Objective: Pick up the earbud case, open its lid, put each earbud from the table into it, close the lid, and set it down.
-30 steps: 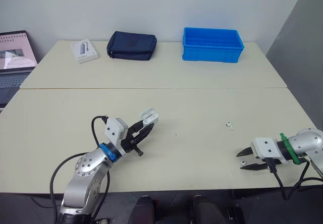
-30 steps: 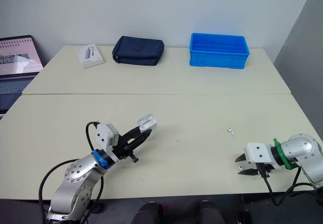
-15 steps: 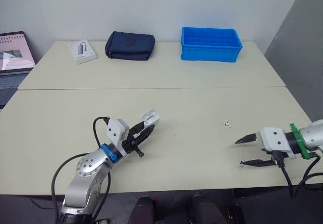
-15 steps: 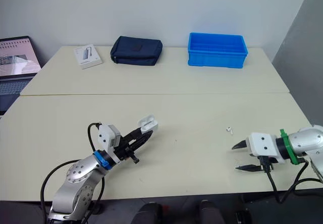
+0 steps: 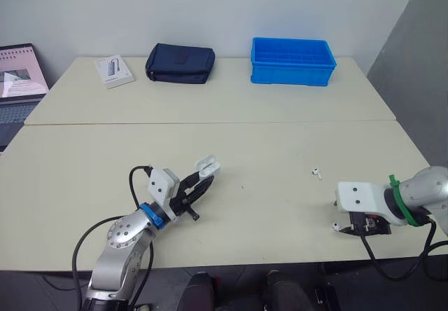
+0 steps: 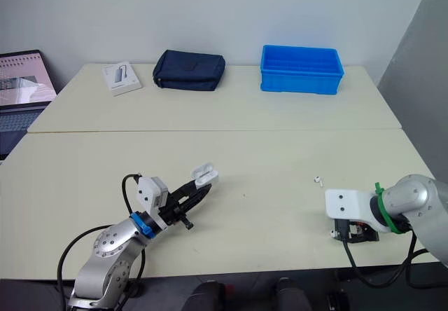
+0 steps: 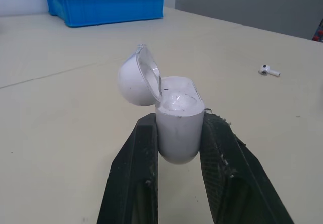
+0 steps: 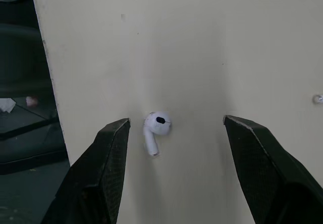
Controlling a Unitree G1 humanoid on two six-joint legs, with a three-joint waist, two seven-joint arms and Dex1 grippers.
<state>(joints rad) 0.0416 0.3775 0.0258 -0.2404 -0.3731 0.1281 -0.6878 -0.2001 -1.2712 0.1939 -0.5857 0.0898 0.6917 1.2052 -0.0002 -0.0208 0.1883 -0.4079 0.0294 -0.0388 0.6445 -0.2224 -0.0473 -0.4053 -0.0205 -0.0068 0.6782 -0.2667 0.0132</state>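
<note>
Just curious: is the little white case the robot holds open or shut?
Open: the small white plastic earbud case has its rounded lid tilted back, baring the inside top.

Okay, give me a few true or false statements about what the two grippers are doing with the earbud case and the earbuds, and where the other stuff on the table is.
1. The left gripper holds the white earbud case with its lid open. True.
2. The right gripper is shut on a white earbud. False: its fingers stand open on either side of that earbud, which lies untouched on the cream table.
3. A second white earbud lies on the table, apart from both grippers. True.
4. The blue plastic bin sits beside the left gripper. False: it is at the far side, near the dark navy pouch.
</note>
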